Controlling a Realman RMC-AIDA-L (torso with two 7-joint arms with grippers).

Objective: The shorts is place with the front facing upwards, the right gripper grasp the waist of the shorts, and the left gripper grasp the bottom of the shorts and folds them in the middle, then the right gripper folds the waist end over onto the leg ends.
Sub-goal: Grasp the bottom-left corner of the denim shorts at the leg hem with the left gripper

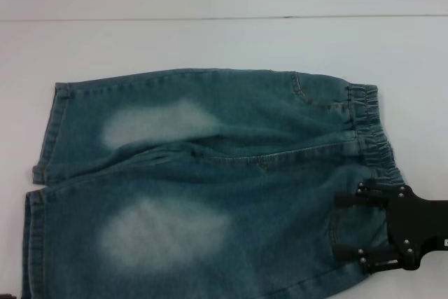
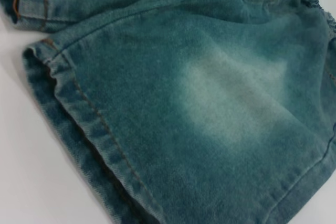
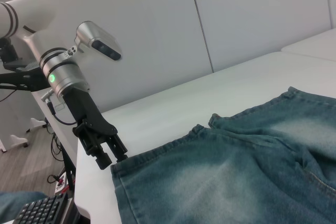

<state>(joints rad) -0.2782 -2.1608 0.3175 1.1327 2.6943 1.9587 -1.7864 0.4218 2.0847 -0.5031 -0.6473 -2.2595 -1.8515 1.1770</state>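
1. Your right gripper sits at the near right of the head view, its two black fingers spread wide and lying over the near corner of the shorts, just inside the waist.
2. You can see one finger at the upper side of that corner and the other at the lower side, both over denim; nothing is pinched between them.
3. Your left gripper shows in the right wrist view, hanging off the near left corner of the fabric, right at the bottom of the shorts. Its fingers look slightly parted, with the tips at the hem edge, and you cannot tell whether they touch the cloth.
4. You have the shorts lying flat and front up on the white table, waist to the right and both legs pointing left.
5. Look at the leg ends: the far one lies flat, and the near one runs off the lower left edge of the head view.
6. Your left wrist view is filled by the near leg, its stitched hem running across the view with white table beside it.
7. Pale faded patches mark both legs.
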